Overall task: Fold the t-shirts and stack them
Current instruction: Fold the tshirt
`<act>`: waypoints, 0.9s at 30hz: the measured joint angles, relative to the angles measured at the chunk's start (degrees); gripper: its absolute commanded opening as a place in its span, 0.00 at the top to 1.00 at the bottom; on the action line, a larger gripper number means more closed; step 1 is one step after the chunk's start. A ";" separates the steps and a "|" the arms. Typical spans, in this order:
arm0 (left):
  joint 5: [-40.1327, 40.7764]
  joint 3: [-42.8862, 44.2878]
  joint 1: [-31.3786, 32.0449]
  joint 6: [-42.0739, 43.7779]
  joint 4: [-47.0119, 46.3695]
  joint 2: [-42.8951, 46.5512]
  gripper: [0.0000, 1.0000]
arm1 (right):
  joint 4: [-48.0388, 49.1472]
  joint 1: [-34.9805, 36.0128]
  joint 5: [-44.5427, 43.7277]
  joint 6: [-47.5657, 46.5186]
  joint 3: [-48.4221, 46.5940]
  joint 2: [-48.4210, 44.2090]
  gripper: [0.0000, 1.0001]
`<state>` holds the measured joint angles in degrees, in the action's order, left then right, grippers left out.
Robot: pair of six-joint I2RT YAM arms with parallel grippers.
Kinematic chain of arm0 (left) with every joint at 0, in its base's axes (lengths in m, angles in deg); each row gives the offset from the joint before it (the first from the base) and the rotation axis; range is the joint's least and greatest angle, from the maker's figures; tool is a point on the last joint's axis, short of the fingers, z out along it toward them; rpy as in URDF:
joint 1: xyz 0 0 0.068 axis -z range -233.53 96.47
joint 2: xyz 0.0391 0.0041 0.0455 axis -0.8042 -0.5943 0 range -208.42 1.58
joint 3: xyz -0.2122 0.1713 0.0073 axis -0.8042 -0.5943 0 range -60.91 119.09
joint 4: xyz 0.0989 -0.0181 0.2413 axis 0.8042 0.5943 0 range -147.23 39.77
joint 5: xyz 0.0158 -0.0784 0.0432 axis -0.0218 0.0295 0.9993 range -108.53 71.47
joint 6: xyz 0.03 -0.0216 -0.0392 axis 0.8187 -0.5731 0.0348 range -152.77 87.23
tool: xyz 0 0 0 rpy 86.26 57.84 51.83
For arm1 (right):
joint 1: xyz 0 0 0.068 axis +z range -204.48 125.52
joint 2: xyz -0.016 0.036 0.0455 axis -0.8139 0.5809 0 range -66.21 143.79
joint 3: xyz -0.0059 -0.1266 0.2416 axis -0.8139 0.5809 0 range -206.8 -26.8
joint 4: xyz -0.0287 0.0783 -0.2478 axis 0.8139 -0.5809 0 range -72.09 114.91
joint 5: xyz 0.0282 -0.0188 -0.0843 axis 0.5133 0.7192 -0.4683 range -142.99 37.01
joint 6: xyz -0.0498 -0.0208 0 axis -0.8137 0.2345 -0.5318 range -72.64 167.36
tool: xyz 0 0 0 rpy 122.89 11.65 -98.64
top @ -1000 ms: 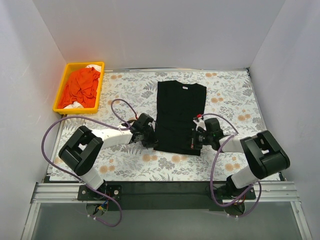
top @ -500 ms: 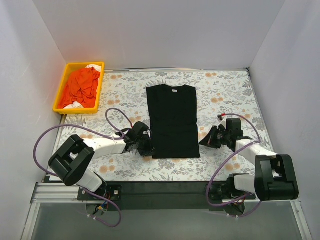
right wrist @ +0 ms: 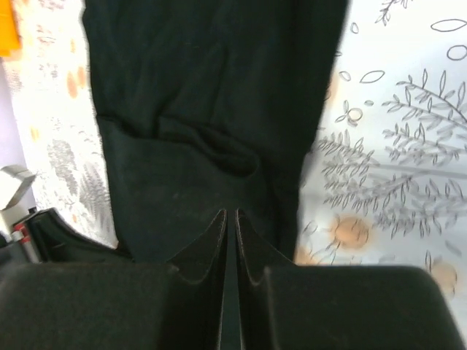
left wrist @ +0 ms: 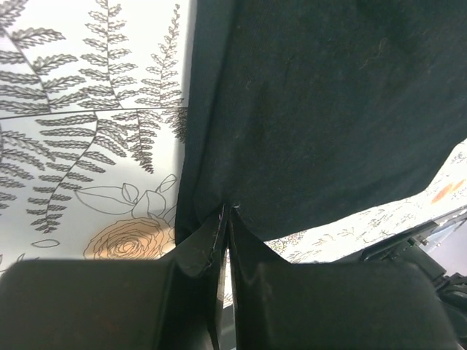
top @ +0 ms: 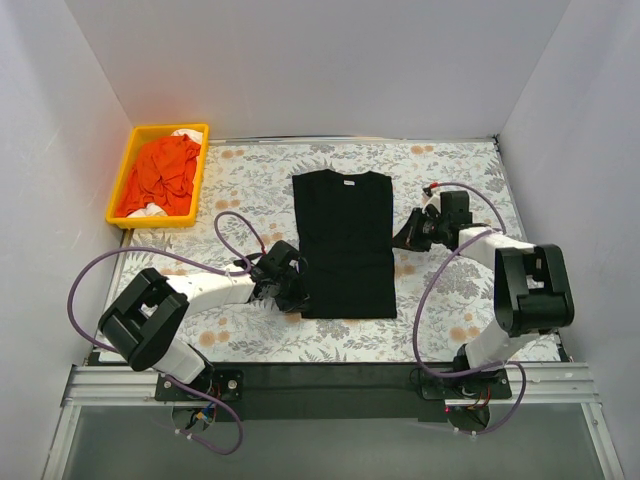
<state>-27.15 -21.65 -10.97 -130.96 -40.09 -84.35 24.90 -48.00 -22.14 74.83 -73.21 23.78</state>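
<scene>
Right gripper (top: 402,236) moved up, perhaps touching matte black rectangular-folded t-shirt (top: 345,243).

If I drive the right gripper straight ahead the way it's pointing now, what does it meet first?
The black t-shirt: the right gripper points at its right edge with nothing between. Its height over the cloth is unclear, so it may skim across.

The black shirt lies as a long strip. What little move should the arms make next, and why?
Probably slide the right gripper toward the near right corner of the black t-shirt. The left gripper sits by the near left corner, and both corners seem needed to fold the strip in half.
</scene>
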 measured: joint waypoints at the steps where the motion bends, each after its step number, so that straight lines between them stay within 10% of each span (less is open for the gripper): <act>1: 0.17 0.15 0.00 0.09 0.33 0.00 0.92 | 0.24 0.13 0.02 -0.04 -0.79 2.19 0.87; 13: 5.09 2.64 0.04 2.27 6.97 0.81 0.90 | -0.96 0.50 -3.67 -1.81 -5.57 11.67 0.87; 19: 11.74 4.68 0.04 6.03 14.60 5.29 0.87 | -10.93 1.60 -9.03 -5.81 -6.34 3.58 0.62; 27: 15.47 5.92 0.04 8.11 20.92 9.86 0.48 | -23.85 14.97 -22.25 -4.50 -3.91 -11.98 0.44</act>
<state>-11.68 -15.72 -10.92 -122.85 -19.17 -74.50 1.06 -33.03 -44.39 70.32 -77.12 11.80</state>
